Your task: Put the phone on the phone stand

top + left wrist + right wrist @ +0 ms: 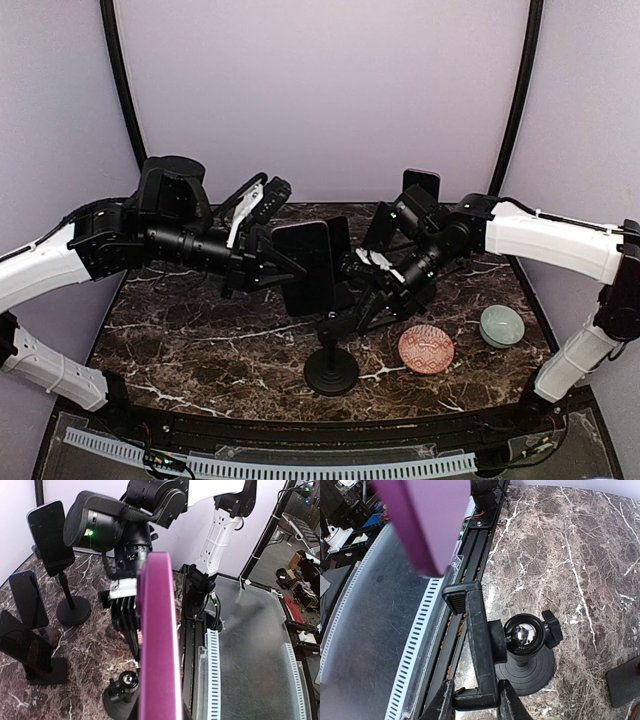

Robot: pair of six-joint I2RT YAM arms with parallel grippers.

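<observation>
Phone (pixel 305 265) sits clamped in the left jaws, near the right jaws, which pinch the phone stand (pixel 477 645) by its cradle.

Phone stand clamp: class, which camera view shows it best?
Right wrist: the clamp sits close and whole beside its ball joint. Top external shows the stand's base clearly, the clamp lost against the dark phone. Left wrist catches mostly the purple phone.

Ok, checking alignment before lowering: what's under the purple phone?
The stand's clamp, its lower end in the right pincer, and the round base. From above, the phone leaves the clamp's top uncovered.
</observation>
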